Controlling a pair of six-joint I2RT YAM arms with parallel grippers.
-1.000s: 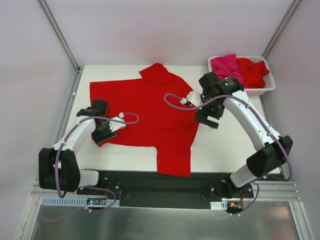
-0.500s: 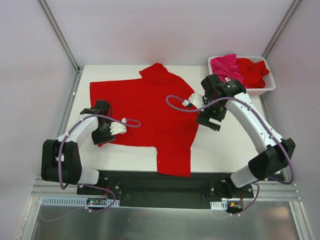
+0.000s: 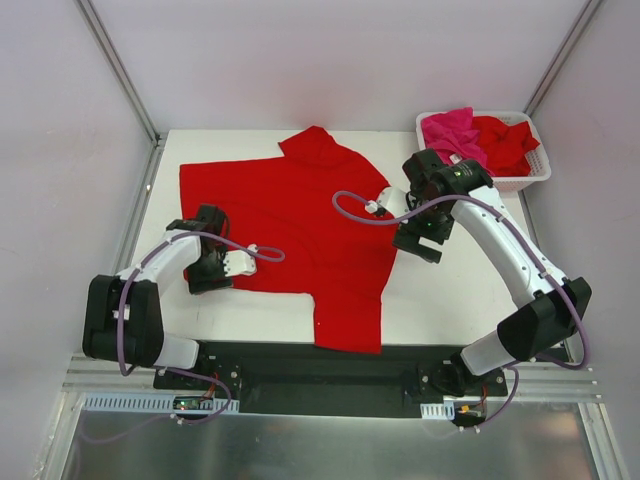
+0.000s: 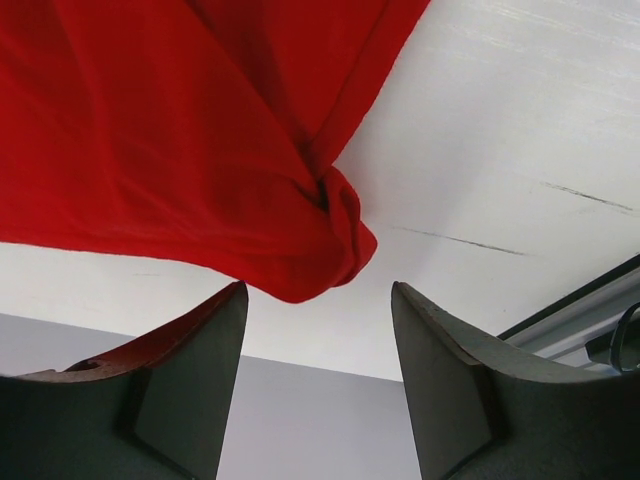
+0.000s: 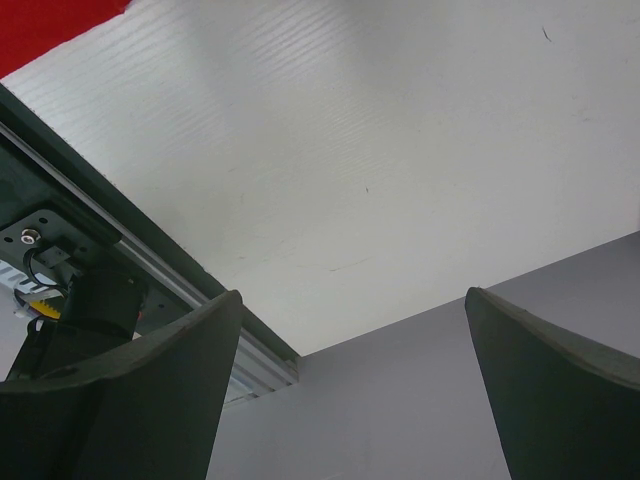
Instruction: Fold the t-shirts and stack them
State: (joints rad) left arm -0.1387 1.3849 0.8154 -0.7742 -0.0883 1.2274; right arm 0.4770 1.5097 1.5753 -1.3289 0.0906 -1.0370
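A bright red t-shirt (image 3: 290,225) lies spread flat on the white table (image 3: 450,290), one sleeve hanging toward the front edge. My left gripper (image 3: 207,276) is open at the shirt's near left corner. In the left wrist view that corner (image 4: 325,235) is bunched into a small knot just beyond the tips of my open left gripper (image 4: 318,300). My right gripper (image 3: 418,240) is open and empty above bare table beside the shirt's right edge. In the right wrist view it (image 5: 350,295) is spread wide, with only a sliver of red shirt (image 5: 40,25) at top left.
A white slotted basket (image 3: 535,178) stands at the back right corner and holds a magenta-pink shirt (image 3: 450,128) and a red shirt (image 3: 505,142). A black base rail (image 3: 320,365) runs along the table's near edge. Grey walls enclose the table.
My left gripper has slid a little toward the near edge along the shirt's left corner. My right gripper has stayed almost still. The shirt has not moved.
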